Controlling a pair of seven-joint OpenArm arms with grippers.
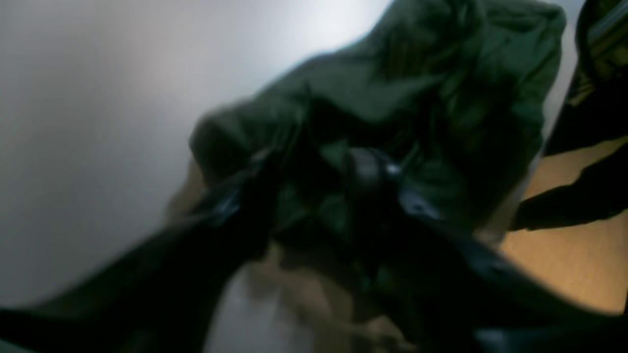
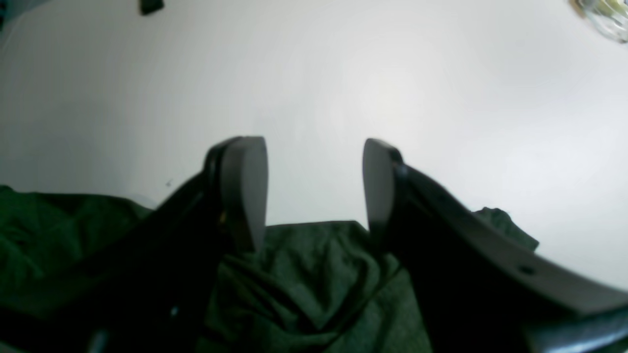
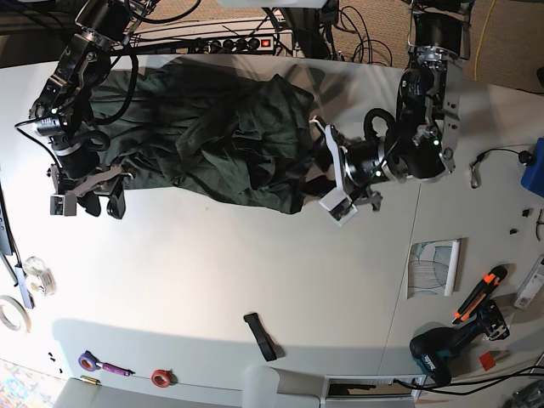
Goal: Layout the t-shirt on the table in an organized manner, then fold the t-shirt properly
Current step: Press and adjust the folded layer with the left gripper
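The dark green t-shirt (image 3: 212,127) lies crumpled along the far side of the white table (image 3: 255,263). My left gripper (image 3: 330,170) is at the shirt's right edge, its jaws spread. In the blurred left wrist view a bunch of the t-shirt (image 1: 441,73) sits between and beyond the fingers of the left gripper (image 1: 319,171), which stand apart. My right gripper (image 3: 87,204) is at the shirt's left edge. The right wrist view shows the right gripper (image 2: 314,191) open and empty above bare table, with the t-shirt (image 2: 304,284) under its base.
A black strap (image 3: 259,336) lies near the front edge. At the right are a paper sheet (image 3: 433,268), an orange cutter (image 3: 480,289) and a drill (image 3: 446,353). Tape rolls (image 3: 13,314) sit at the left edge. A power strip (image 3: 246,42) runs behind the shirt.
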